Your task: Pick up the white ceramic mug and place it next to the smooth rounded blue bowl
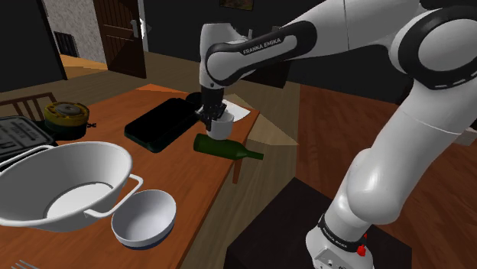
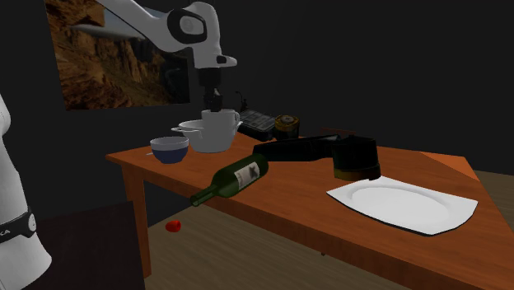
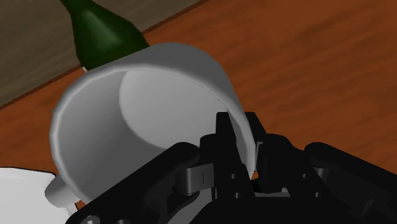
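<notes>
The white mug [image 3: 146,95], smooth-walled, hung above the wooden bench [image 3: 305,57] with the claw [image 3: 245,145] pinching its rim wall, its handle half hidden behind the claw's black body, a glossy green bottle [image 3: 105,35] partly covered behind it, well apart from the rounded blue bowl [image 1: 144,219].

Black fingers [image 2: 213,101] clasp white mug [image 2: 221,123] above table [image 2: 288,202].

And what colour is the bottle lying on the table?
The wine bottle is dark green; the wrist view shows it best.
</notes>
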